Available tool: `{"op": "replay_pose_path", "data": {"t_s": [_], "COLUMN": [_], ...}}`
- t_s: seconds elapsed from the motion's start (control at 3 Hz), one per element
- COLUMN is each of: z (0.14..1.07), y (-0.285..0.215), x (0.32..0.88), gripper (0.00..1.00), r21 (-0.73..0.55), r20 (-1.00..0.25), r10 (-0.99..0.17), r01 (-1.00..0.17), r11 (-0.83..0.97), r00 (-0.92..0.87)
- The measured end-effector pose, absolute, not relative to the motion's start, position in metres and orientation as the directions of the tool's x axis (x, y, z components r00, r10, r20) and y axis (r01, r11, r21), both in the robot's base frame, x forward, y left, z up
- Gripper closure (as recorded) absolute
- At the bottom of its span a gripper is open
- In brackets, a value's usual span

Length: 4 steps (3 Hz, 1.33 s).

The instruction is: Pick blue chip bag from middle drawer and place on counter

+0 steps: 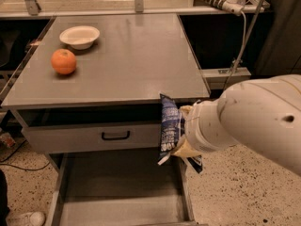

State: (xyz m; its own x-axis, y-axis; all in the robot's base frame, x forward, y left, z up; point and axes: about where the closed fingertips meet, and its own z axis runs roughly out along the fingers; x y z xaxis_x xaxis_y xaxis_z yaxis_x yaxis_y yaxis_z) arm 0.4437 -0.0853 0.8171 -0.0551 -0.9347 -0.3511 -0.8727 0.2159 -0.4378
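Observation:
The blue chip bag hangs upright in my gripper, just below the front right edge of the counter. The gripper is shut on the bag; the big white arm hides most of the fingers. The middle drawer is pulled open below, its grey floor bare. The bag is held above the drawer's right side, in front of the upper drawer.
An orange and a white bowl sit on the counter's left part. The upper drawer front with a black loop handle is slightly open under the counter. Cables and a white fitting hang at the back right.

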Motion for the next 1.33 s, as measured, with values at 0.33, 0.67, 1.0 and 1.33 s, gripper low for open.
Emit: {"op": "replay_pose_path", "data": {"t_s": [0.33,0.67,1.0,1.33], "z": [0.836,0.881,0.886,0.89], "y": [-0.092,-0.092,-0.09,-0.087], "x": [0.468,0.519,0.521,0.523], "gripper": [1.0,1.0,1.0,1.0], "r21": [-0.456,-0.499,-0.506,-0.504], "r20": [-0.371,-0.362,-0.365,-0.366], "r10": [-0.927,-0.932,-0.931,-0.93], "r01": [-0.86,-0.844,-0.84,-0.846], "r11": [0.229,0.195,0.196,0.173], "r00": [-0.051,-0.002,0.003,0.028]}}
